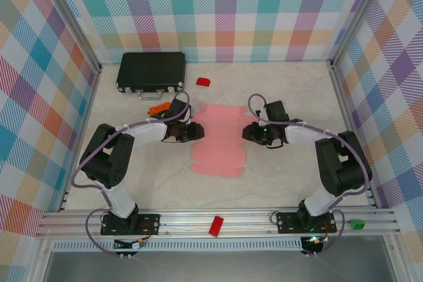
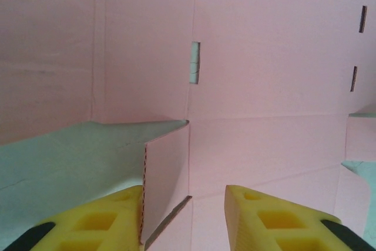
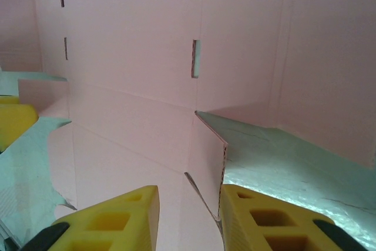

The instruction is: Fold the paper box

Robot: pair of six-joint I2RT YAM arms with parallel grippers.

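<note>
The box (image 1: pixel 218 140) lies flat at centre frame. Our left gripper (image 2: pixel 183 204) and right gripper (image 3: pixel 188 198) each stand half-open astride a raised side flap (image 2: pixel 167 174). We should pinch near the crease, then lift both together to keep the walls square.

Pale table (image 1: pixel 284 183) under flat pink paper box (image 1: pixel 218 143), black case (image 1: pixel 151 70), red block (image 1: pixel 203 82), perhaps an orange piece (image 1: pixel 157 109).
</note>
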